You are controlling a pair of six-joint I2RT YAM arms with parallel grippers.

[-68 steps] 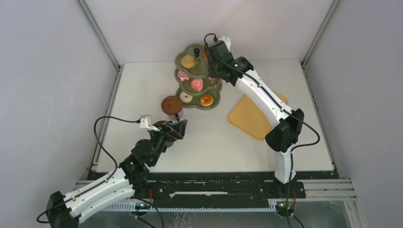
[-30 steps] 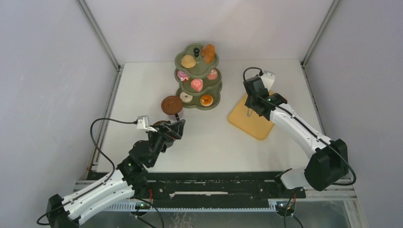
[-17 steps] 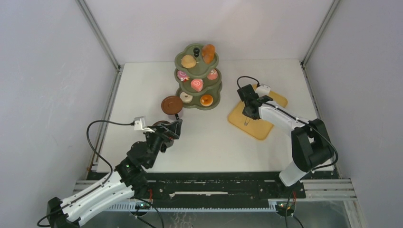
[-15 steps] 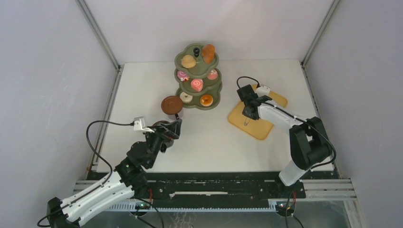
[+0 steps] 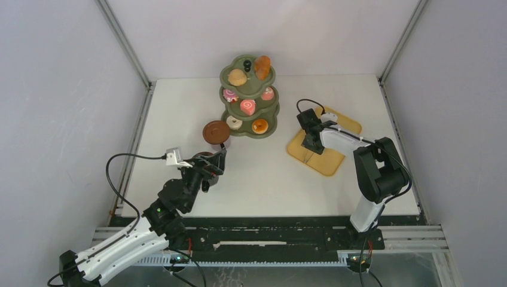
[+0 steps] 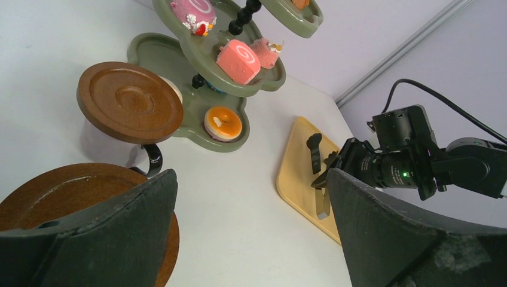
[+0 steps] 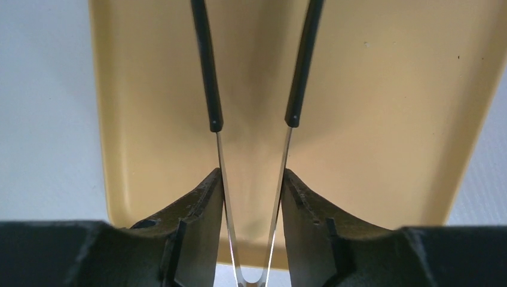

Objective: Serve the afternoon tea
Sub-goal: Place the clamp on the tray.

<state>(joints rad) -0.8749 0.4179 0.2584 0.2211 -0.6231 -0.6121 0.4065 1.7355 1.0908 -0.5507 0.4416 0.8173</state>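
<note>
I am holding my right gripper (image 7: 251, 179) low over the flat orange-yellow rectangular tray (image 7: 388, 119), which is lying near the right edge of the white table (image 5: 179, 107), about midway between the near and far edges. Its fingers are pressing inward on the two thin metal arms of the black tongs (image 7: 205, 72), so the grip is clamped on them; the tongs' arms are standing apart at their black ends and reaching out over the tray. I am holding my left gripper (image 5: 214, 162) with its fingers spread wide, gripping nothing, toward the near left part of the table, directly above a round brown saucer (image 6: 72, 197). A second round brown saucer (image 6: 128, 101) is sitting just beyond it, raised, with a dark loop handle showing beneath its near rim; I cannot tell the cup body under it. The olive-green three-tier scalloped stand (image 5: 272, 110) with its black knob (image 5: 247, 62) is standing upright near the middle of the far edge, just beside that second saucer. Its top tier is carrying a brown bun (image 5: 237, 77), its middle tier pink swirl cakes (image 5: 247, 106), and its bottom tier small donuts (image 5: 259, 125).
</note>
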